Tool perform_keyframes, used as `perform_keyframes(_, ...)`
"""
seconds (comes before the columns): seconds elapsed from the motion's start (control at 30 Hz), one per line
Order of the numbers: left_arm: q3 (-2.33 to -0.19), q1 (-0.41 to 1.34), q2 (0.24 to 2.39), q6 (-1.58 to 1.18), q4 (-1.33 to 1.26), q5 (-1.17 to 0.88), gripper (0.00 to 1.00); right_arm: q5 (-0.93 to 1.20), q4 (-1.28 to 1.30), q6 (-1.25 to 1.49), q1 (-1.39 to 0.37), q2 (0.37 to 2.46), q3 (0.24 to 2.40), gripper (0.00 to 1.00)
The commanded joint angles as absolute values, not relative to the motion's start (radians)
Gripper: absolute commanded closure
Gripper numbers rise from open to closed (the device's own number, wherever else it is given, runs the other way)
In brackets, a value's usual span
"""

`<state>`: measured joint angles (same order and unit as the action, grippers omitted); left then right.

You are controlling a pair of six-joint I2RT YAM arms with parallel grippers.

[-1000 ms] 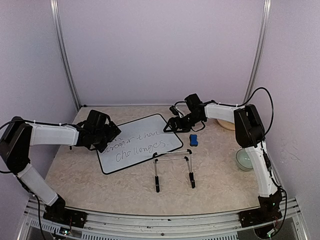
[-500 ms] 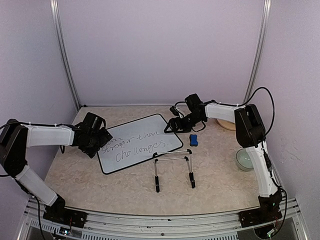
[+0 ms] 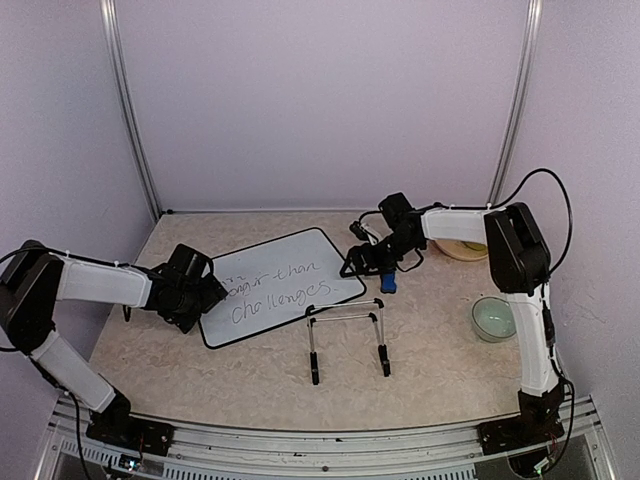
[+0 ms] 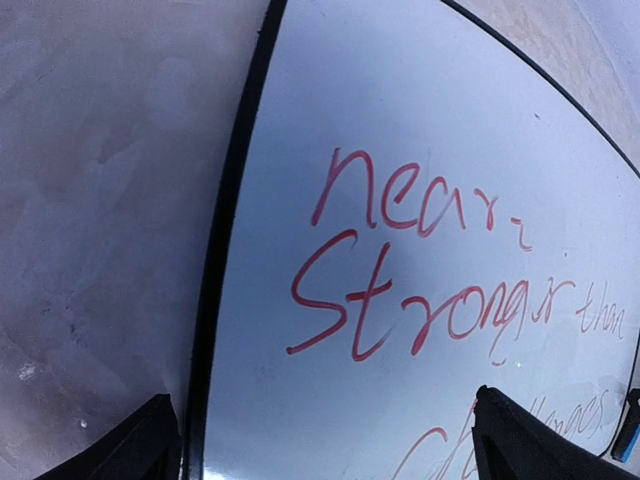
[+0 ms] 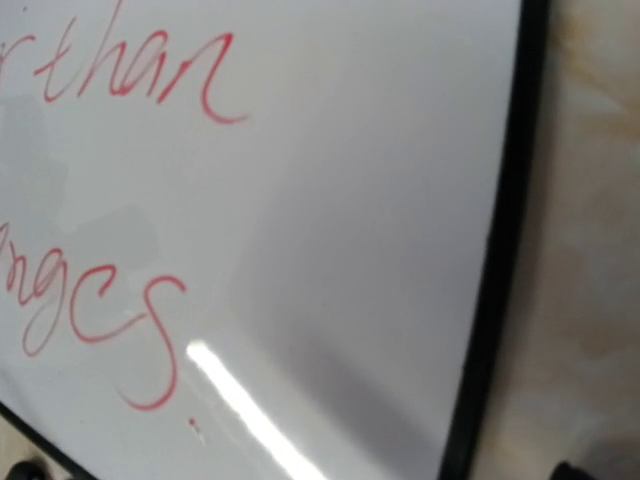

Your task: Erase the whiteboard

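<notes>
Puts the blue eraser (image 3: 388, 281) just beside the spread right claw (image 3: 356, 266), with the equally spread left claw (image 3: 206, 296) at the whiteboard's (image 3: 285, 285) far end.

The whiteboard (image 3: 283, 285) is smooth and shiny, with a bright streak of light on it. The table (image 3: 240, 372) looks dull and speckled like stone. The stand (image 3: 345, 311) is thin metal.

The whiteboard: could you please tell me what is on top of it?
Red handwriting covers the flat white black-framed whiteboard. From above, the black left gripper hides its left edge; whether the fingers touch cannot be seen.
</notes>
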<state>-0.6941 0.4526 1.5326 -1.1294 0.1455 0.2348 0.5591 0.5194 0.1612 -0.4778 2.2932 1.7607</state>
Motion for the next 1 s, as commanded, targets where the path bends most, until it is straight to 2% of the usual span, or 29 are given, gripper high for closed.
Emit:
perform_keyframes(0.0, -0.675, 0.471, 1.586, -1.141, 0.061, 0.179, 0.01, 0.58, 0.531, 0.174, -0.486, 2.31, 1.726, 0.0)
perform_keyframes(0.43, -0.652, 0.51, 1.613, -1.123, -0.143, 0.106, 0.02, 0.728, 0.478, 0.207, -0.552, 2.375, 1.769, 0.0)
perform_keyframes(0.97, -0.677, 0.527, 1.521, -1.094, -0.175, 0.111, 0.02, 0.799, 0.461, 0.208, -0.568, 2.312, 1.774, 0.01)
